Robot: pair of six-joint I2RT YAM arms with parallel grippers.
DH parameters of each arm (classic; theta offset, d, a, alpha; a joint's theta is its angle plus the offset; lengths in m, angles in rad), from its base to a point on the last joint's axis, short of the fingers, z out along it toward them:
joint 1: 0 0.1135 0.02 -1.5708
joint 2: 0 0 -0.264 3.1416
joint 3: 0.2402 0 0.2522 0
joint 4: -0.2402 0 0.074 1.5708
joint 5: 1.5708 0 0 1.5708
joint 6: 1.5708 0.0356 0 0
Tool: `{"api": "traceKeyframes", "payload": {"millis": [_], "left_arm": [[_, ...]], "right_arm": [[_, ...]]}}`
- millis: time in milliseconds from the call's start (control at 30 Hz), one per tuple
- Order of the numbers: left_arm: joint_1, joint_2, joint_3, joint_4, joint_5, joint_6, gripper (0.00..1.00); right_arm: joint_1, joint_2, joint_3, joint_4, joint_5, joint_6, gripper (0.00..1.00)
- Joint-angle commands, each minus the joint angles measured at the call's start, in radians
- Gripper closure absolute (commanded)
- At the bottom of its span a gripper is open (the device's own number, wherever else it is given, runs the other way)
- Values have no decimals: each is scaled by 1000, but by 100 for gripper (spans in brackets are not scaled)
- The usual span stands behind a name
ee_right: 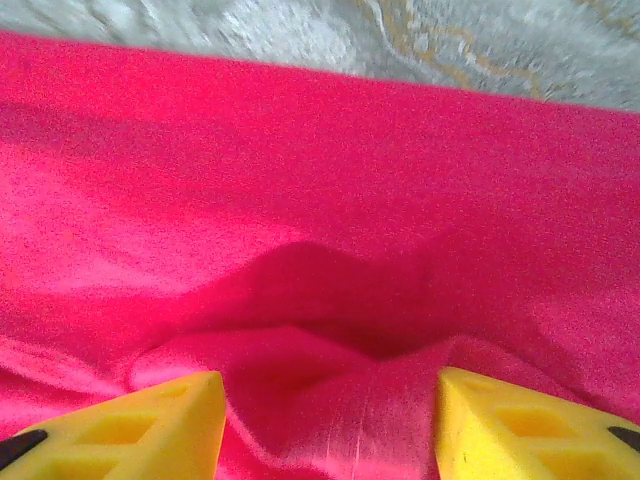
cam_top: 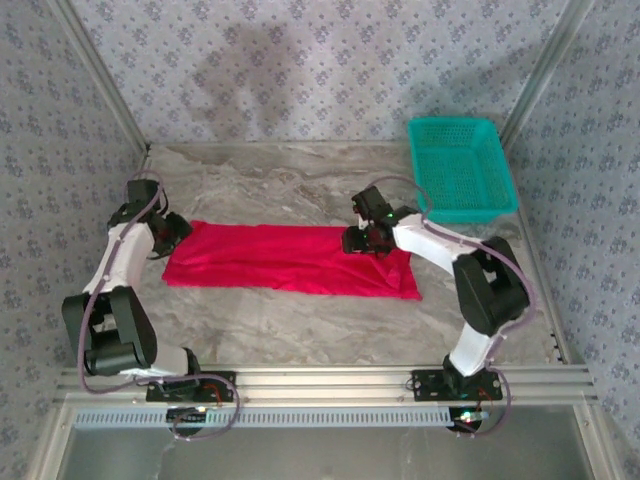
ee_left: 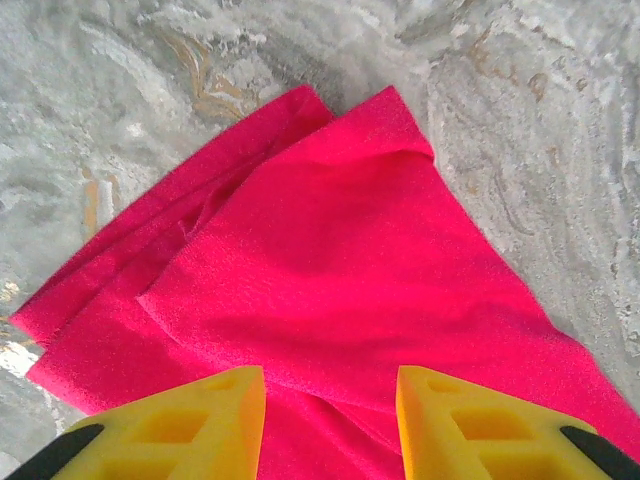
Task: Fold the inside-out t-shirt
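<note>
Two grippers, one shirt, one basket; entries follow.

1. Left gripper (ee_left: 330, 400): yellow fingers (ee_left: 190, 420) parted a moderate way, with nothing between them. It holds nothing. Directly beneath and ahead of it lies the left end of the t-shirt (cam_top: 290, 260), showing two layers with slightly staggered edges.
2. Right gripper (ee_right: 330, 410): jaws stand wider and pinch nothing. A raised pucker of red cloth sits just ahead of its fingers, with flat cloth beyond it.
3. T-shirt: a long band, already folded lengthwise, lying on the table from one gripper to the other.
4. Step in hand, as judged: clearing the open grippers off the band. This is best done by lifting straight up so no fingertip drags the top layer. The pucker wants smoothing before any end-to-end fold. The next pinch at the left end should take both layers together.
5. Table (cam_top: 300, 185): grey marbled top, bare on either side of the shirt corner ahead of the left gripper.
6. Basket (cam_top: 460, 170): teal mesh, beyond and to the right of the right gripper, apart from the shirt.
7. Room: patterned wallpaper (cam_top: 300, 70); a metal rail (cam_top: 320, 378) behind both arms.
</note>
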State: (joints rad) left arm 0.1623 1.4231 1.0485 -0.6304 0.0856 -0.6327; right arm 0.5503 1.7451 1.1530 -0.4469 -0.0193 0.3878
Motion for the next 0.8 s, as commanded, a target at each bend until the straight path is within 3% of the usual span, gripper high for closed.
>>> {"api": "traceKeyframes", "payload": {"millis": [0,100,233,267,467,567,767], "left_arm": [[2,7,-11,11,23,-4,62],[1,18,-7,15,27,-7,62],[-2,34,5,20,37,-12,64],[-4,38,8,20,37,-13,64],[-18,49,8,28,34,-22,65],[-25,50,5,28,31,-22,66],[-39,51,18,20,31,-22,66]], "right_arm": [[25,20,31,-79,59,-35,42],[41,14,31,-85,63,-33,48],[80,-51,12,-112,111,-3,83],[93,-73,0,-117,121,13,86],[211,-210,-135,-114,159,170,85],[264,-238,-202,-94,168,233,74],[349,-295,-225,-150,250,305,61]]}}
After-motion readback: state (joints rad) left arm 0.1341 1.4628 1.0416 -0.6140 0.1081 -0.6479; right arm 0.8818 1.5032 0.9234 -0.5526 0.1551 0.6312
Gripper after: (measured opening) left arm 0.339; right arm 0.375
